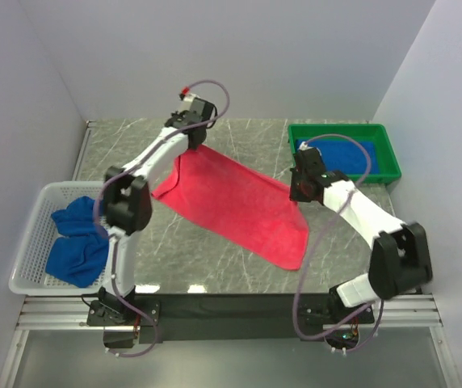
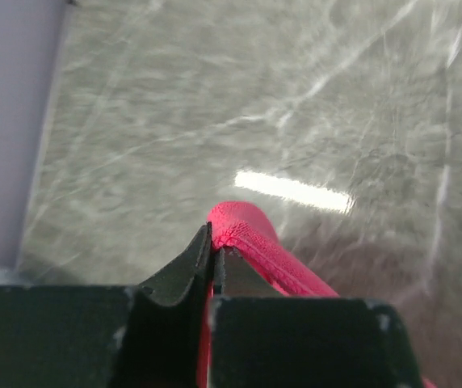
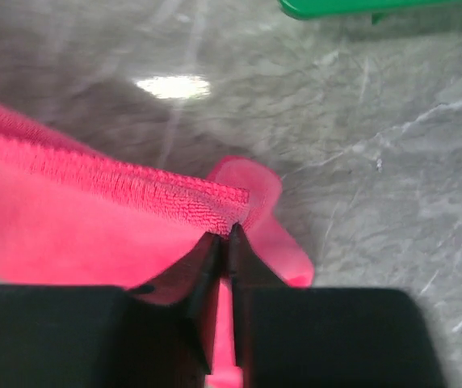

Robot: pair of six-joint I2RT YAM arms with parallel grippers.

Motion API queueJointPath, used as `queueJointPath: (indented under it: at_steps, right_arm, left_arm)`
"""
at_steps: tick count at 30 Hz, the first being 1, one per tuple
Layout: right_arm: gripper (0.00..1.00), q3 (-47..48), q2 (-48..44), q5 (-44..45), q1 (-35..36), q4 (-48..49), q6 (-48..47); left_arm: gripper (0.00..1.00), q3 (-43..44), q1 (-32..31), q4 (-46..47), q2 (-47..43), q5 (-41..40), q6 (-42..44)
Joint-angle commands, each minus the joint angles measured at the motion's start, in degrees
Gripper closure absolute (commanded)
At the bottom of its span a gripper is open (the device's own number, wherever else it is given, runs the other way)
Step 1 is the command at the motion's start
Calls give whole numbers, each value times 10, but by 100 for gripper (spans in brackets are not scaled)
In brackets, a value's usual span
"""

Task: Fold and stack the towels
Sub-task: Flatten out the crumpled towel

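A pink-red towel is held up by its far edge over the marble table, stretched between my two grippers. My left gripper is shut on its far left corner; in the left wrist view the jaws pinch the towel's hem well above the table. My right gripper holds the right corner; in the right wrist view its tips stand nearly together on the towel's edge. A blue towel lies crumpled in the white basket. Another blue towel lies in the green tray.
The basket sits at the table's left front, partly overhanging the edge. At the back right corner stands the green tray. White walls close in the table on the left, back and right.
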Motion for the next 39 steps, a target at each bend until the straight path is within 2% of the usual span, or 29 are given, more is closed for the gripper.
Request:
queueJointPath:
  at_steps: [1,3,4,5,7,8,10,11,14,17,18,20,21,24,26,31,39]
  right_arm:
    - [74,47,48,49,-6,41,7]
    - [58,58,71,54,-6,37,6]
    - [55,63,72,54,-4,36,3]
    - [52,63,71,55,-4,35,1]
    - [46,51,51,56,-2,34,0]
    - [45,47,41,53,-2,34,0]
    - [44,28,14,45,2,30,-1]
    - [44,20,3,42,4,28,-1]
    - [44,-18,-30,20,15,26,0]
    - [45,-51,-56,-10,30,22,0]
    - [50,-58,-64,-26,33,21,2]
    - [54,-77,-66,-50,52,19,8]
    - [58,-81,-60,-53,59,15,11]
    - [59,-102,-46,-59,76,12,22]
    - [59,-117,-38,-63,83,15,29]
    - [59,-127,0,-58,104,7,34]
    - [59,-139,49,-69,171,17,65]
  left_arm:
    - [94,97,10,33,85,-1,46]
    - [80,130,12,65,113,-8,60]
    - [73,133,14,76,127,-6,64]
    - [58,136,15,87,128,-4,65]
    - [38,137,22,109,114,10,58]
    - [21,133,24,113,106,14,53]
    - [11,118,31,112,72,23,24]
    - [9,108,33,109,57,28,12]
    - [11,52,33,79,-5,56,-49]
    - [16,-43,31,58,-80,106,-124]
    - [17,-108,25,60,-101,121,-159]
    - [21,-177,11,88,-163,159,-186]
    - [21,-239,5,98,-195,170,-207]
    - [25,-326,-18,136,-225,206,-241]
    - [27,-352,-27,145,-219,233,-247]
    - [29,-363,-29,152,-166,232,-256]
    - [29,-320,-22,112,-59,201,-260]
